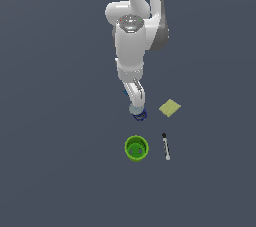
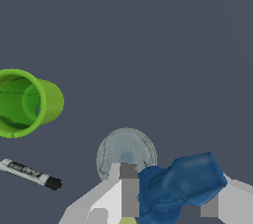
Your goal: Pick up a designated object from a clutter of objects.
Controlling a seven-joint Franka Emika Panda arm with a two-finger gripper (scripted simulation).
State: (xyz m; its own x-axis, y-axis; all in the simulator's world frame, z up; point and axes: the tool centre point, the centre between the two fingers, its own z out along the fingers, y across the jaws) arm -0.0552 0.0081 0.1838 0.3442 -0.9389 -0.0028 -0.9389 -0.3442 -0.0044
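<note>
In the wrist view the designated object [image 2: 187, 179], a small bright-blue blocky piece, sits between my two fingers [image 2: 129, 193], and my gripper [image 2: 170, 198] is shut on it. Directly behind it stands the dark-blue can with its grey top [image 2: 126, 151]. In the exterior view my gripper [image 1: 136, 103] hangs just above that can [image 1: 139, 115], and the arm hides most of the blue piece. The rest of the clutter lies around the can.
A green round cup [image 1: 136, 148] [image 2: 24, 102] stands open side up near the can. A thin black-and-white pen [image 1: 165, 146] [image 2: 29, 173] lies beside the cup. A flat pale-yellow square [image 1: 170, 107] lies toward the exterior view's right of the can.
</note>
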